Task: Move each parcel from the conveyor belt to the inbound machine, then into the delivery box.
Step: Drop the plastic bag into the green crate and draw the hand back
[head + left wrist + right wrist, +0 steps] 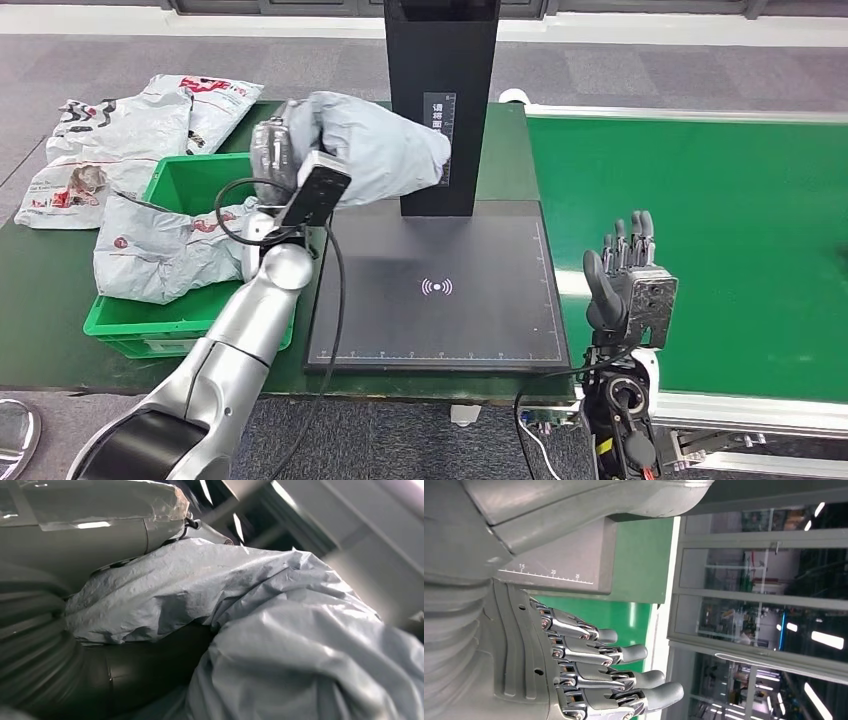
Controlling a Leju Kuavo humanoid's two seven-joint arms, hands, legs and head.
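— What's under you?
— A dark table [40,330] on grey carpet [640,70], green belt [720,230] beside the black scanner [440,290].
— Your hands?
— My left hand [275,150] grips a grey parcel [385,150] above the scanner, by the green box [190,180]. My right hand [625,285] hangs open-fingered, holding nothing.

A parcel-sorting hall: green conveyor belt [700,220], black scanning machine [440,100], green crate [130,325] of mailer bags [150,255].

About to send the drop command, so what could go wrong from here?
The grey parcel hangs from the left hand beside the scanner column; swinging it could clip the column. The green delivery box already holds a bulky parcel, so this one may perch on top and slide off.
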